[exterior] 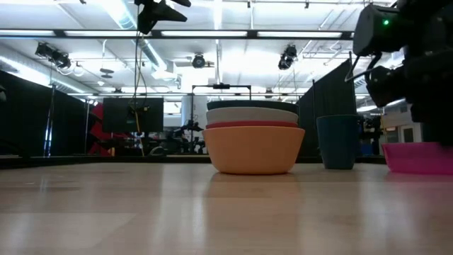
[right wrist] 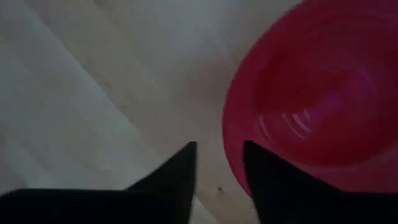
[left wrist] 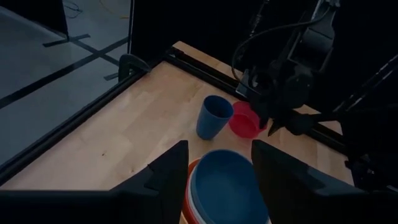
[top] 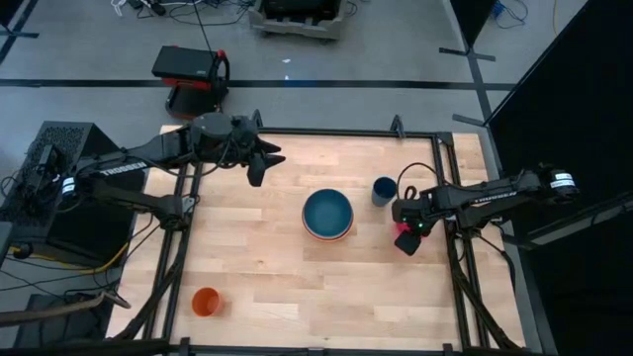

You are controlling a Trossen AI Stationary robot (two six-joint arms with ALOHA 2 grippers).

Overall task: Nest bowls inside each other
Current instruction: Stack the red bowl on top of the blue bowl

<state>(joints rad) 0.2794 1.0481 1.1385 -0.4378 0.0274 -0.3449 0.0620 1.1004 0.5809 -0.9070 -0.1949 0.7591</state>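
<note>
Right wrist view: right gripper point(right wrist: 217, 155) fingers, slightly parted, seemingly straddle the pink bowl's point(right wrist: 311, 93) thin, light, slippery rim, the best hold; left gripper point(left wrist: 214, 165) hovers parted.

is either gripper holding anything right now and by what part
Nothing is held. The right gripper hangs open at the rim of the pink bowl, not clamping it; the left gripper is open, empty.

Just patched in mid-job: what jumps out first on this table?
The stack of nested bowls at mid-table, teal on top, draws the eye first. Next is the right gripper low at the magenta-pink bowl by the table's right edge, beside the dark-blue cup. The left gripper hovers high, open, over the far left.
</note>
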